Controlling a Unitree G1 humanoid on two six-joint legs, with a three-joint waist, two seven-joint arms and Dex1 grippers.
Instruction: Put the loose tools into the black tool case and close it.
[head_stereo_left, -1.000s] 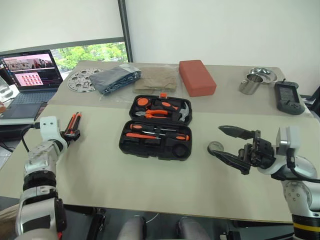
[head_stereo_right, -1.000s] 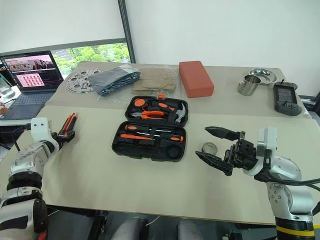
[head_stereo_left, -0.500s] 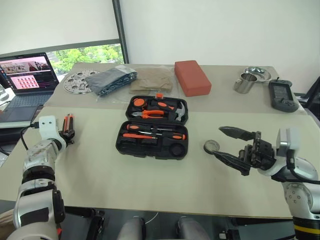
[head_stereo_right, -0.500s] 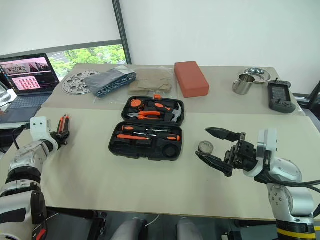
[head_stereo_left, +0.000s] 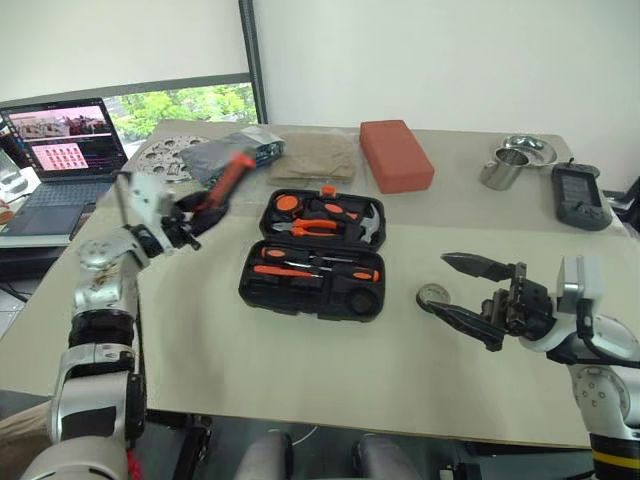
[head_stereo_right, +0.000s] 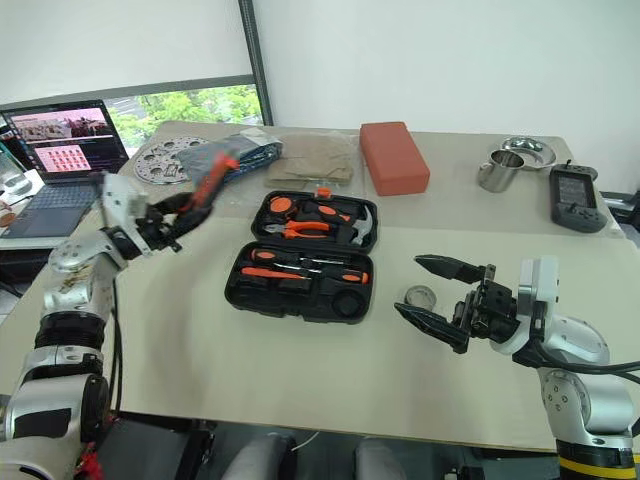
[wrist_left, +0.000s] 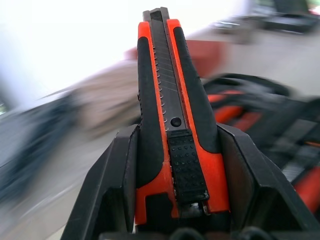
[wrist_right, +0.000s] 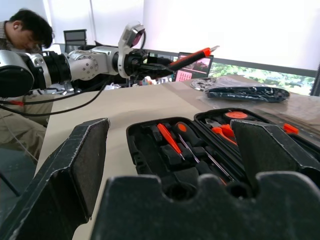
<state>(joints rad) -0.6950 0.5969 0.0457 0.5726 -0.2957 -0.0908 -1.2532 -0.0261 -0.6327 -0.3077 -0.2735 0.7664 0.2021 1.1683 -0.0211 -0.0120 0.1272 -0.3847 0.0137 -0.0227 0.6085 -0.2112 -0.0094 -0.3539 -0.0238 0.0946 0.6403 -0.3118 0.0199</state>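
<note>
Orange-and-black utility knife sits clamped between your left gripper fingers, held by its butt end so the long body juts out free, up off the table and left of the open black tool case. That grip probably leaves the tip clear to lower into a slot. Screwdrivers already lie in the case's near half. Your right gripper hangs spread wide and empty just beside the small dark tape roll, likely its next pick.
</note>
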